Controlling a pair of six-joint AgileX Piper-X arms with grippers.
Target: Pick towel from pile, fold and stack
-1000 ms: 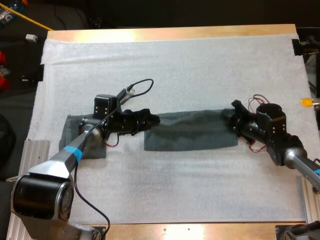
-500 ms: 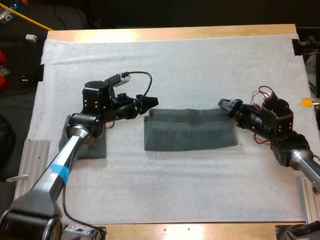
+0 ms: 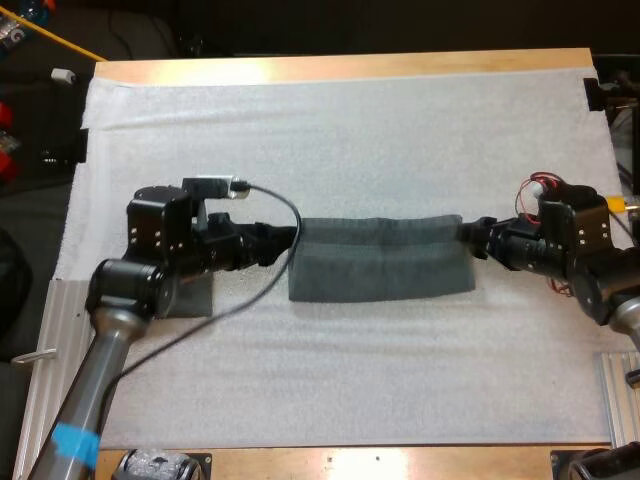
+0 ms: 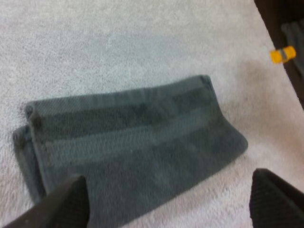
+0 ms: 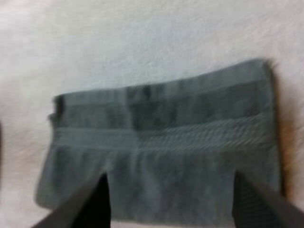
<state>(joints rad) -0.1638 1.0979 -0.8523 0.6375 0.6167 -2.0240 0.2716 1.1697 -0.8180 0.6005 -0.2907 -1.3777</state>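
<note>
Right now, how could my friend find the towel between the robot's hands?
Look at the white mat on the wooden table. In its middle, between the left gripper and the right gripper, lies a dark grey-green towel folded into a long flat strip. The other towel is mostly hidden under the left arm; this one lies in the open.
</note>
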